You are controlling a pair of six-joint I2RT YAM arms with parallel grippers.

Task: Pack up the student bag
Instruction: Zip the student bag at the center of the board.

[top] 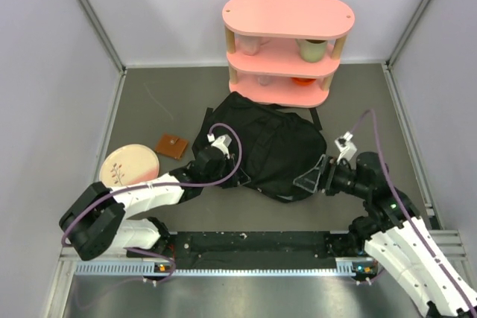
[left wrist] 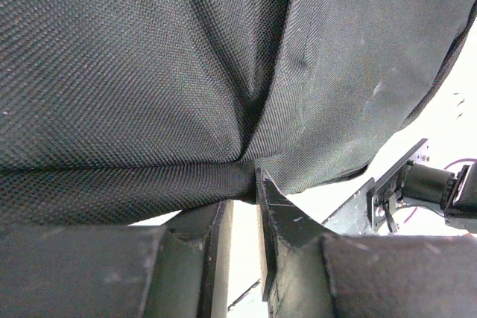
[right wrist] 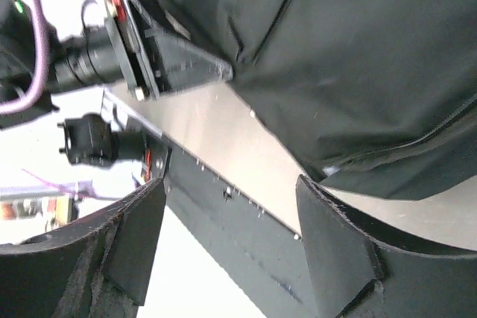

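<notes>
Black, floppy, creased student bag [top: 268, 147] slumped mid-table, just before pink shelf [top: 287, 16]. Left gripper [left wrist: 242, 184] clenched on its fabric. Right gripper [right wrist: 227, 184] spread wide, empty, at its right edge. Bare table [top: 149, 102] left-rear; plate [top: 128, 165] near left wall.

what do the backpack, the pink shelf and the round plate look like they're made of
Student bag: matte black woven synthetic cloth, judging by the fine grid weave and soft folds. Pink shelf: probably painted wood or board, smooth with a slight sheen. Plate: likely glazed ceramic, cream-pink with a drawn sprig, though plastic is possible.
</notes>
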